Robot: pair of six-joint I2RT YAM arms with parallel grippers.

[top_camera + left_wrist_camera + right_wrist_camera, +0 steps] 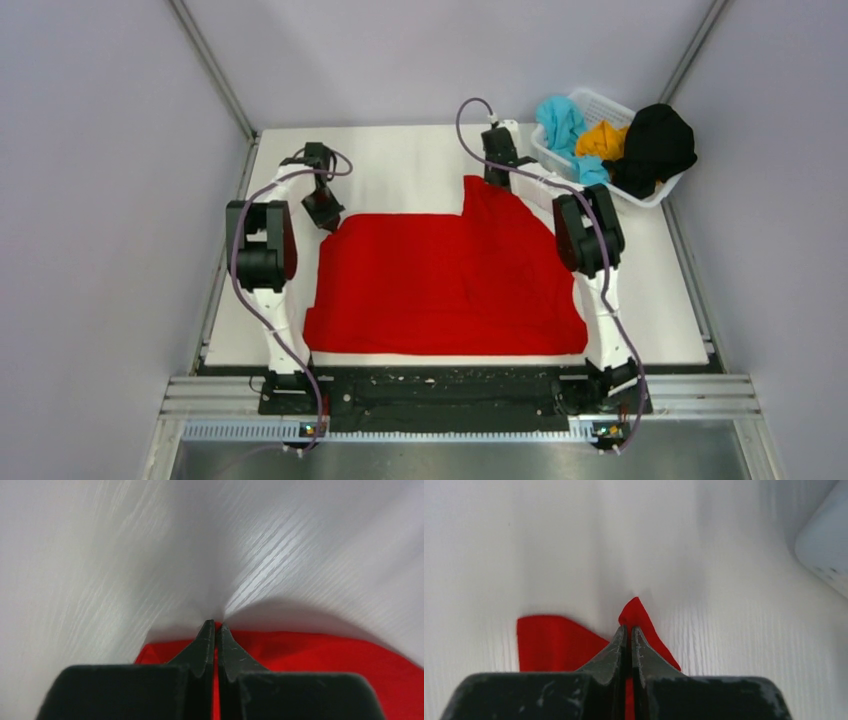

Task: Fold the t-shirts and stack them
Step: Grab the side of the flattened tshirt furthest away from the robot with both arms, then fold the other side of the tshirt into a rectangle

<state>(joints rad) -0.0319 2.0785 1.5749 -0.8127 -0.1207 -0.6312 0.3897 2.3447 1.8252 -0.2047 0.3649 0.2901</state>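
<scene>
Because folding needs a flat start, the red t-shirt (440, 285) lies spread across most of the white desk (400, 160), and everything else is best placed against it. Its near hem runs straight along the desk's near edge. Its far-right corner rises in a peak instead of lying flat, and creases fan out from there towards the middle of the cloth.

Beyond that raised corner, off to the far right of the red t-shirt, sits the white mesh basket (668, 192). It holds the waiting work: a black t-shirt (655, 145) draped over its right side, a teal t-shirt (560, 120) spilling over its left, and an orange-yellow t-shirt (603, 140) bunched between them. None of these is folded, so the task looks barely begun.

At the raised corner the right fingers (621, 640) are pressed together on the fabric, with a red tip poking out past them. That pinch is why the corner stands up. At the red t-shirt's far-left corner the left fingers (209, 635) are likewise pressed together. A red sliver shows in the slit between them, so they appear to pinch that edge too. Gripping both far corners suggests the shirt is being pulled taut or readied for a first fold.
</scene>
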